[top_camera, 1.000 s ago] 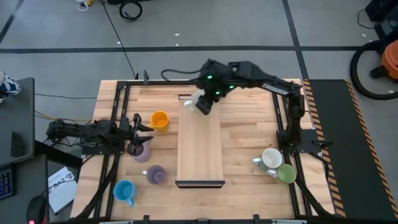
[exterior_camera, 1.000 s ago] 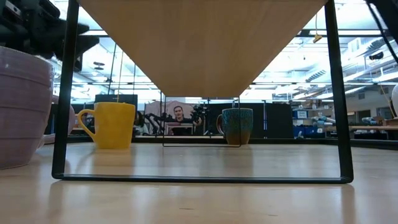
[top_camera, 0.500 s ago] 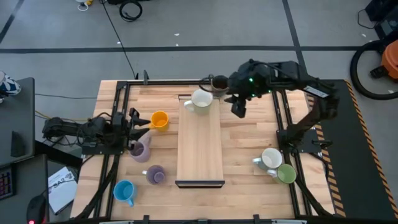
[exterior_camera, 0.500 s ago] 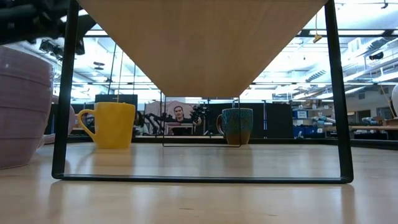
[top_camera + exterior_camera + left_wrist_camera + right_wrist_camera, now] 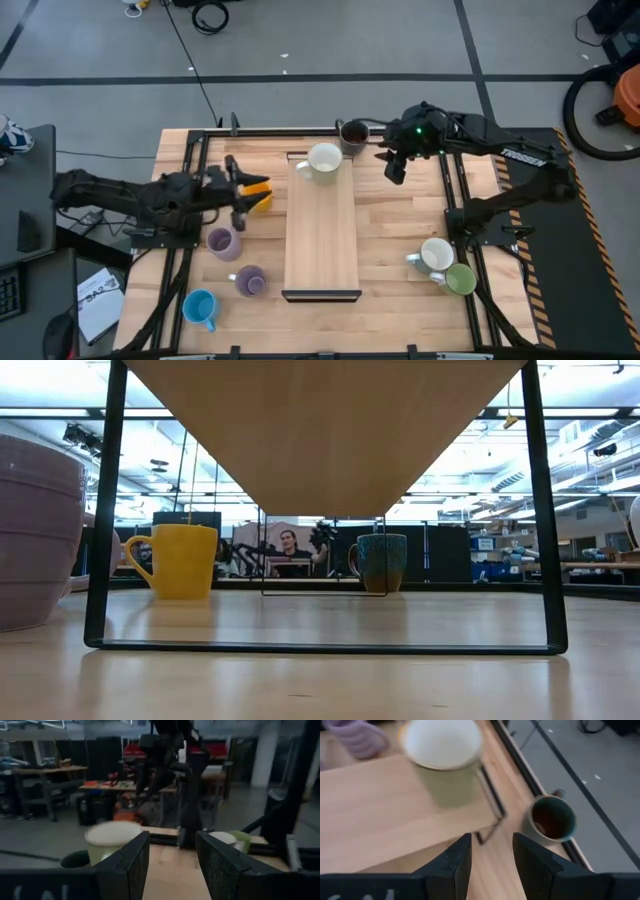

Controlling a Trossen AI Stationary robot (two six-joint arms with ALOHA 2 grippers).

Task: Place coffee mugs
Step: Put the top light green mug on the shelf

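Observation:
In the high view a white mug (image 5: 323, 160) stands on its base at the far end of a raised wooden board (image 5: 322, 240). A dark grey mug (image 5: 352, 133) sits on the table just beyond it. My right gripper (image 5: 393, 165) hangs open to the right of the white mug (image 5: 442, 745), touching nothing. My left gripper (image 5: 240, 190) is open, above and just left of the orange mug (image 5: 259, 193). Two lavender mugs (image 5: 222, 240) (image 5: 249, 280) and a light blue mug (image 5: 200, 307) stand near left. A second white mug (image 5: 435, 255) and a green mug (image 5: 460, 278) stand near right.
The board stands on a black metal frame (image 5: 105, 510), with open space under it in the low view. Black rails (image 5: 190, 200) (image 5: 455, 190) run along both sides of the table. Bare wood (image 5: 400, 220) lies between the board and the right rail.
My right gripper has drawn away from the white mug toward the table's right; the mug stays standing on the board's far end. My left gripper has risen out of the low view and moved right toward the orange mug.

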